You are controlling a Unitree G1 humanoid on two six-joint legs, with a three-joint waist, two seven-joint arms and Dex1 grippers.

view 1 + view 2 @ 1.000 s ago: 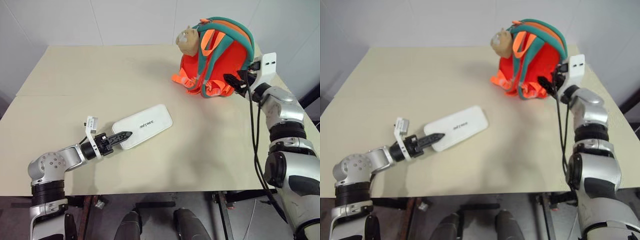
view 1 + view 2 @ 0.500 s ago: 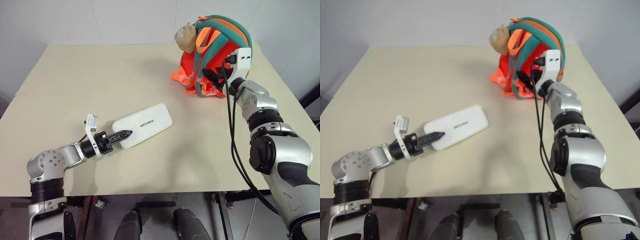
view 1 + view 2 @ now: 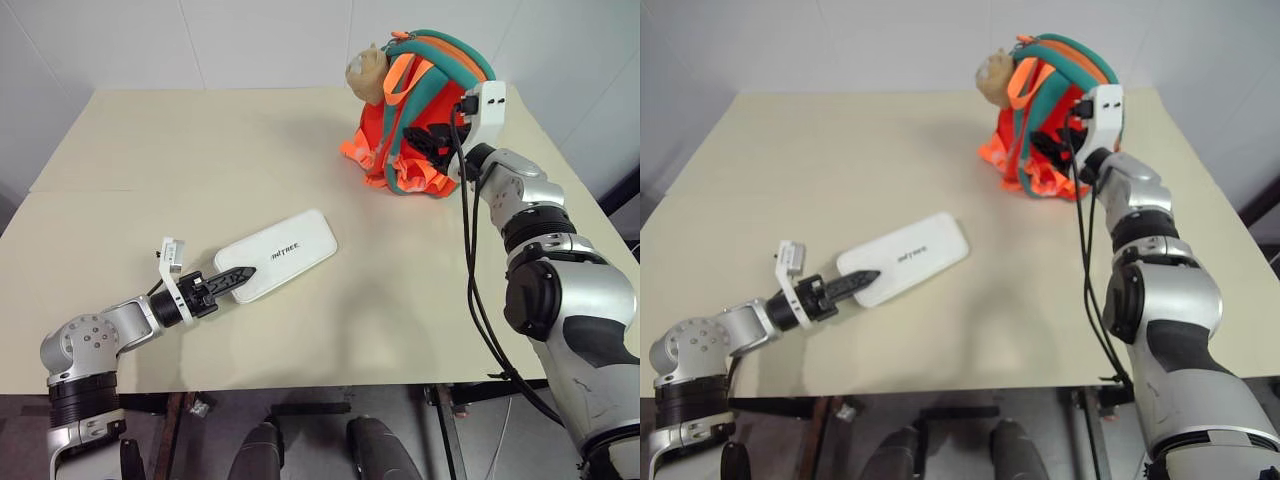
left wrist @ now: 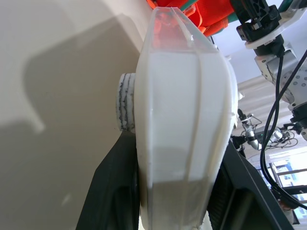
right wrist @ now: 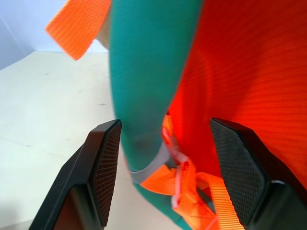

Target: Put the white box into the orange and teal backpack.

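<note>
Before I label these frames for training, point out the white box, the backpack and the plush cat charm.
white box (image 3: 283, 252): left eye view, middle of its flat top face, by the lettering.
orange and teal backpack (image 3: 445, 95): left eye view, orange fabric body.
plush cat charm (image 3: 364, 72): left eye view, its tan head.

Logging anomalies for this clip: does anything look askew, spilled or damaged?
Nothing spilled or damaged. The white box is held at a slant just above the table, one end in the left gripper; the orange and teal backpack stands upright.

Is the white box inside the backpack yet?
No. The white box is held just above the table, far from the backpack.
</note>
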